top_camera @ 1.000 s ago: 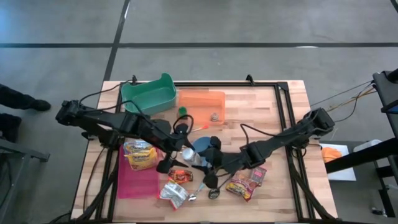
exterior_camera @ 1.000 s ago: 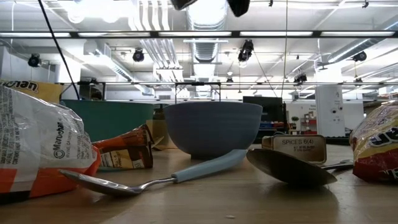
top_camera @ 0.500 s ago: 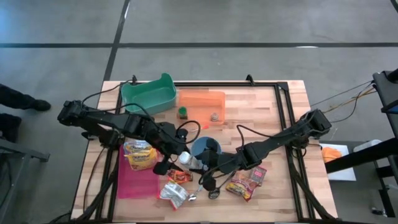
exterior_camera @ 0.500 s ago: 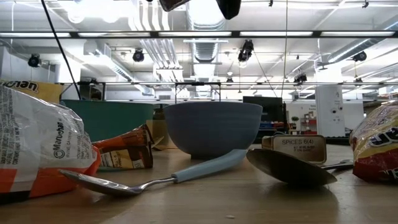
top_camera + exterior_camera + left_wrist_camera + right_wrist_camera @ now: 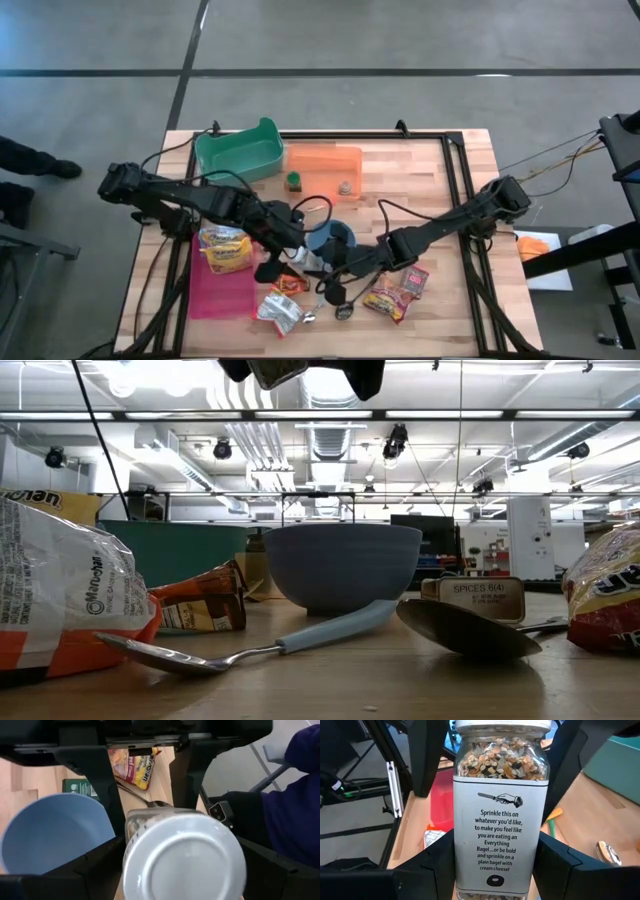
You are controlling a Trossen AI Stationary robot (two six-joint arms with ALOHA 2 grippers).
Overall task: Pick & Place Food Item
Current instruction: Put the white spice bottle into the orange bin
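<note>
The wooden table (image 5: pixel 420 190) carries a green bin (image 5: pixel 238 152) at its far left corner and an orange tray (image 5: pixel 322 165) just beside it; a small green-capped jar (image 5: pixel 293 181) and a small grey-capped one (image 5: pixel 344 187) stand by the tray's near edge. A pink tray (image 5: pixel 222 290) lies along the left edge with a yellow noodle packet (image 5: pixel 224 247) on its far end. The blue bowl (image 5: pixel 342 565) sits mid-table, its contents not visible. Around it lie a blue-handled spoon (image 5: pixel 250 650), a second spoon (image 5: pixel 470 630), a brown wrapper (image 5: pixel 200 600), a white and orange bag (image 5: pixel 65 600) and a red snack packet (image 5: pixel 394 293).

The seasoning jar (image 5: pixel 501 805) hangs above the table just beside the bowl, gripped from one side only: the left gripper (image 5: pixel 145 775) has its fingers spread wide in front of the jar's lid, and the right gripper (image 5: pixel 492 870) is closed on the jar from the opposite side. Seeds and flakes fill it to the top. Its label reads "Sprinkle this on whatever you'd like, to make you feel like you are eating an Everything Bagel....or be bold and sprinkle on a plain bagel with cream cheese!" A small box (image 5: pixel 478 598) reads "SPICES".

The table's right half is mostly bare wood.
</note>
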